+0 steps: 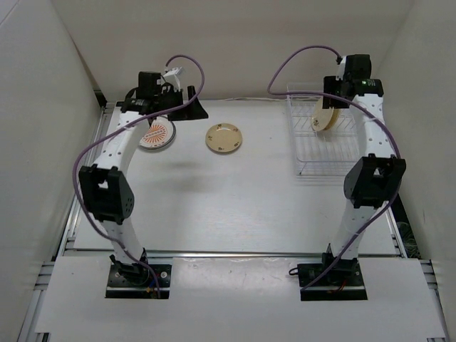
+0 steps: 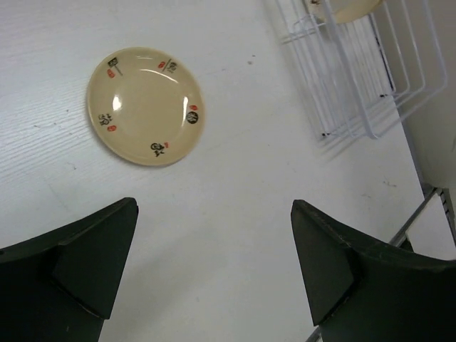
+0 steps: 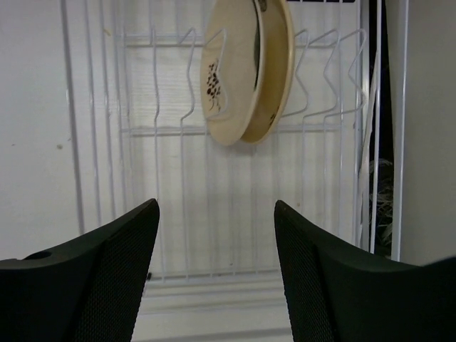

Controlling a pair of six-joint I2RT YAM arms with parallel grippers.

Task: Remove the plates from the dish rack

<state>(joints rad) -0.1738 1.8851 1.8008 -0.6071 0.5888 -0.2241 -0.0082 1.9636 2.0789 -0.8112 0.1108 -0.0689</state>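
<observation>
The white wire dish rack (image 1: 324, 153) stands at the right of the table. Two cream-yellow plates (image 1: 325, 114) stand on edge in its far slots, leaning together, also in the right wrist view (image 3: 246, 71). My right gripper (image 3: 216, 206) is open and empty, hovering over the rack (image 3: 178, 199) short of these plates, at the rack's far end in the top view (image 1: 336, 91). A cream plate (image 1: 224, 137) and the orange sunburst plate (image 1: 157, 134) lie flat on the table. My left gripper (image 2: 214, 263) is open and empty above the table near the cream plate (image 2: 144, 105). A plate with dark rings shows under my left arm.
White walls close in the table on the left, the back and the right. The rack's corner (image 2: 356, 85) shows at the upper right of the left wrist view. The left arm's wrist (image 1: 160, 92) hangs over the sunburst plate's far side.
</observation>
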